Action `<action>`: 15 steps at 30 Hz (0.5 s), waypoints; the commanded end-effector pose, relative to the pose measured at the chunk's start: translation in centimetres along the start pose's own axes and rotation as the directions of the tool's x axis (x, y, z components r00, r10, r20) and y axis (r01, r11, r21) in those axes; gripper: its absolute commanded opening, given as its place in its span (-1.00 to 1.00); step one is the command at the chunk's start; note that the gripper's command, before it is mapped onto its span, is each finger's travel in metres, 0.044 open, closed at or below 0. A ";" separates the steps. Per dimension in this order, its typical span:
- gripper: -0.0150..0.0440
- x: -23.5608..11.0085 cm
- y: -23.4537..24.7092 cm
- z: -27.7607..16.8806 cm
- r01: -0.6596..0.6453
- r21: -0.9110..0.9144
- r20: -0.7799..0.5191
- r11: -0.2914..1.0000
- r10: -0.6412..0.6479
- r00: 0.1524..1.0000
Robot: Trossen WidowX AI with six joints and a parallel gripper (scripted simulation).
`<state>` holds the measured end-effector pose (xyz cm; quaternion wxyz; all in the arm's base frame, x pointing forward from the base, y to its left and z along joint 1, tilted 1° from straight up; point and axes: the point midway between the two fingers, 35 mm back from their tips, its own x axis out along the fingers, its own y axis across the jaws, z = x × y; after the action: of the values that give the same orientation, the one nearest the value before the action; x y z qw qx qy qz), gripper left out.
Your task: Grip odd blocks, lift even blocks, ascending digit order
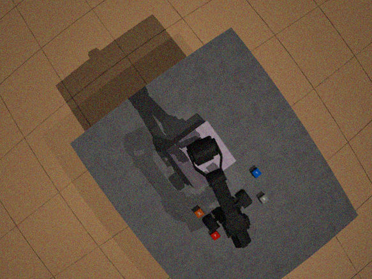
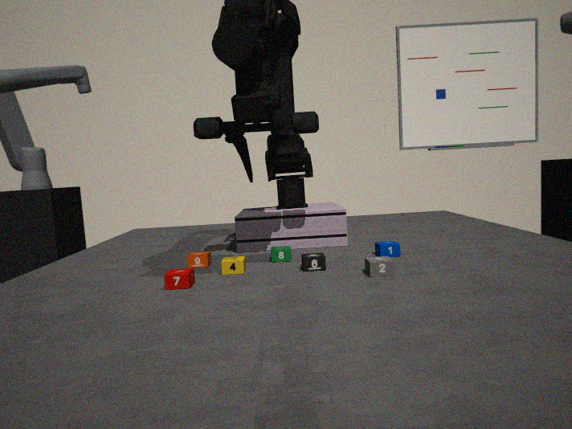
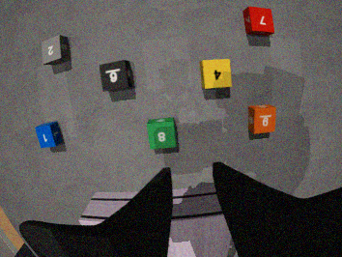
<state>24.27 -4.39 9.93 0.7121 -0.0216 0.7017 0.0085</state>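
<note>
Blocks lie on the bench [image 3: 161, 9] below our claw [image 3: 191, 167], which hangs high, open and empty. Descending, we risk ramming 8 [image 3: 161, 133]. Farther out, 9 [image 3: 263, 120], 4 [image 3: 216, 73] and 7 [image 3: 259, 19] sit close together, inviting out-of-order touches.

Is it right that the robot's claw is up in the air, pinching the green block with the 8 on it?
Not quite. The gripper is up in the air, but it is open and empty. The exterior view shows the green block with the 8 sitting on the table, well below the raised arm.
</note>
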 end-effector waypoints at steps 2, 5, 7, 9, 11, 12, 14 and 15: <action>-0.08 0.2 -6.0 0.0 0.006 0.009 -0.009 1.000 -0.006 1.000; -0.08 0.2 -9.3 -0.5 0.009 0.009 -0.010 1.000 -0.009 1.000; -0.08 0.2 -9.5 -0.6 0.009 0.009 -0.010 1.000 -0.009 1.000; 0.00 0.3 -9.5 -0.6 0.009 0.010 -0.011 1.000 -0.009 1.000; 0.18 1.5 -9.6 -0.5 0.011 0.015 -0.014 1.000 -0.010 1.000; 0.27 2.6 -9.7 -0.5 0.012 0.020 -0.018 1.000 -0.011 1.000; 0.45 5.1 -9.7 -0.6 0.013 0.028 -0.023 1.000 -0.013 1.000; 0.54 6.3 -9.7 -0.7 0.013 0.027 -0.022 1.000 -0.012 1.000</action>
<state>24.74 -14.21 7.57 0.7187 -0.0226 0.6949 -0.0105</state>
